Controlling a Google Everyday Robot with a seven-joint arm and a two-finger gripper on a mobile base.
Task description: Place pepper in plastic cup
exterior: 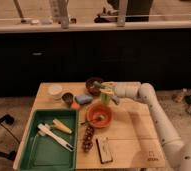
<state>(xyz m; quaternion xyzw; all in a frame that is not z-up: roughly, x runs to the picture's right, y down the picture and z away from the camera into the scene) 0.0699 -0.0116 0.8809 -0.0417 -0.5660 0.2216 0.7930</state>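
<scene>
1. Looking across the wooden table (131,135), you find the gripper (108,93) at the far side, at 12 o'clock from the orange bowl (89,114). Its white arm comes in from 4 o'clock.
2. A light green thing shows right at the gripper. I think it is the pepper (105,98). I cannot tell if the gripper is holding it or is only next to it.
3. The plastic cup (55,91) stands at 9 o'clock from the gripper, near the far left corner. A small dark cup (67,97) and a blue sponge (83,99) sit between the two.
4. The pepper looks small, so it is probably light. Its skin is likely smooth and a bit slippery. Its round sides could pop out of a weak pinch.
5. I think the best place to hold it is across the fat middle. Then the thin end can hang down and go into the cup first.
6. The plastic cup looks thin and light. A bump could knock it over, so the pepper should be let go from right above the cup's mouth.
</scene>
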